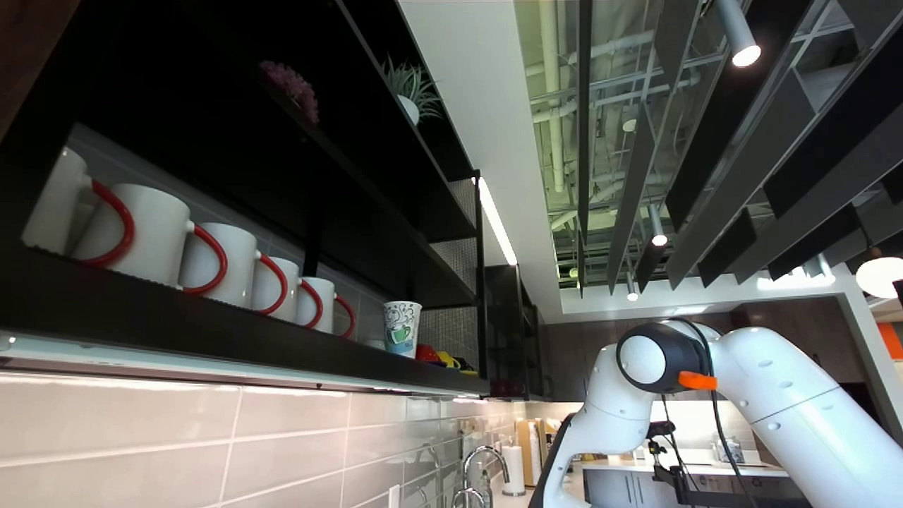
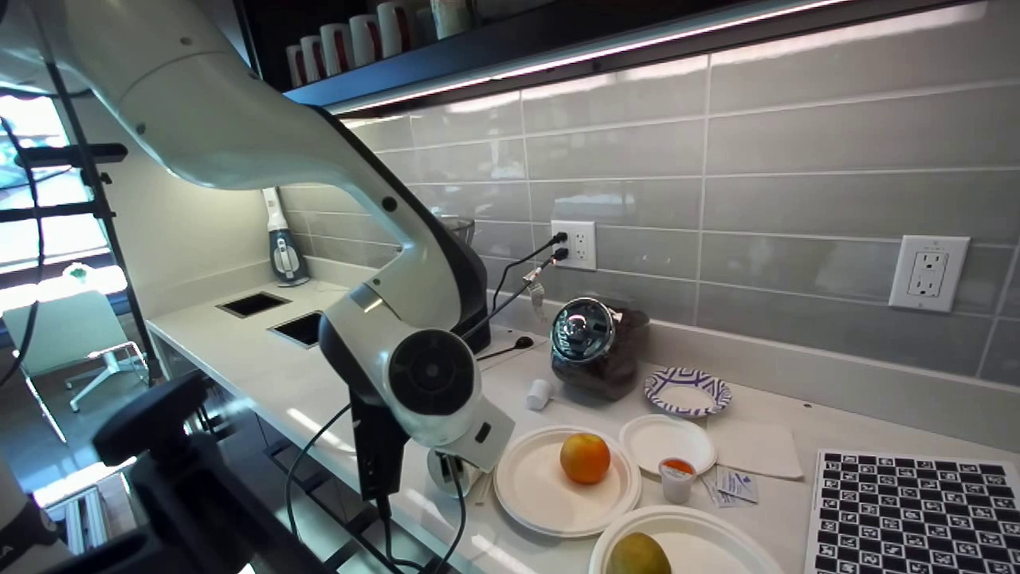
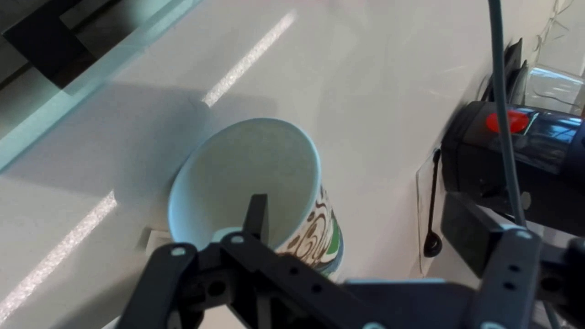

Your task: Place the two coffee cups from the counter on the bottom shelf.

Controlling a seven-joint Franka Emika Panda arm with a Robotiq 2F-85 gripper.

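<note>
- On the white tabletop (image 3: 374, 105), in the wrist view: a white tapered paper cup (image 3: 274, 183) with brown swirls and a green mark, mouth in sight.
- With jaws spread wide apart: one side across the mouth of this cup, in front or inside, cannot tell which; the other side well apart from it.
- Whether touching the cup: cannot tell.
- On the bottom shelf (image 1: 211, 331), a long black board with a pale lit underside: a second white tapered paper cup (image 1: 402, 328) with dark swirls and a teal-green mark, upright.
- In a row on the same shelf: white cylindrical mugs (image 1: 162, 233) with red handles; near the second cup, red and yellow items (image 1: 426, 353) too small to tell.
- In both exterior views: a bent white robot arm (image 1: 783, 395) with black trim.
- Elsewhere on the tabletop, in an exterior view: a round orange fruit (image 2: 585, 458) on a white plate (image 2: 534, 498); a yellow-green fruit (image 2: 640, 556), cut off below, on another white plate (image 2: 717, 550); a small clear plastic cup (image 2: 677, 486) with orange contents; a tilted clear jar (image 2: 602, 371) with dark contents and a metal lid.
</note>
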